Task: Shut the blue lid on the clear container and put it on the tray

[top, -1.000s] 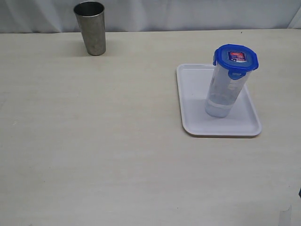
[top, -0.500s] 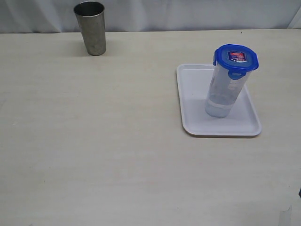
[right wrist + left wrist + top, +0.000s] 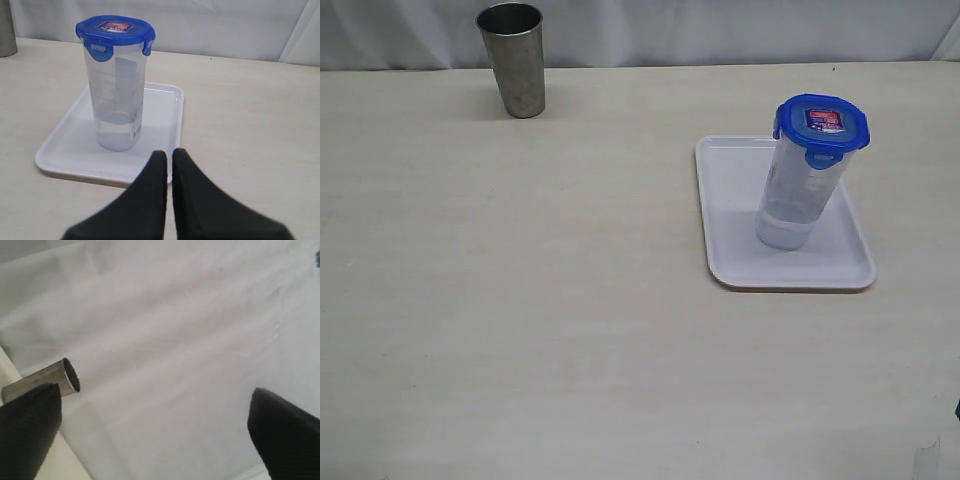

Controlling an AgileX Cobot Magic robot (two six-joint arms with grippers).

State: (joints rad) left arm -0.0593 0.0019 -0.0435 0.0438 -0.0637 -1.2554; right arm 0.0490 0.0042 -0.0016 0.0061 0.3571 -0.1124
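From my remote station I see the clear container [image 3: 788,195] standing upright on the white tray [image 3: 730,215], near the tray's middle. The blue lid [image 3: 821,125] sits on the container's mouth, red-and-white sticker facing up, and the tabs that show are folded down.

The tray lies flat on the right part of the pale tabletop [image 3: 520,300]. A grey steel cup [image 3: 513,60] stands upright at the far left edge, well apart from the tray.

My right end effector [image 3: 169,155] has its two black fingers pressed together with nothing between them, pointing toward the tray and container. My left end effector [image 3: 155,410] has its fingers spread wide and empty, facing a white cloth backdrop [image 3: 175,315].
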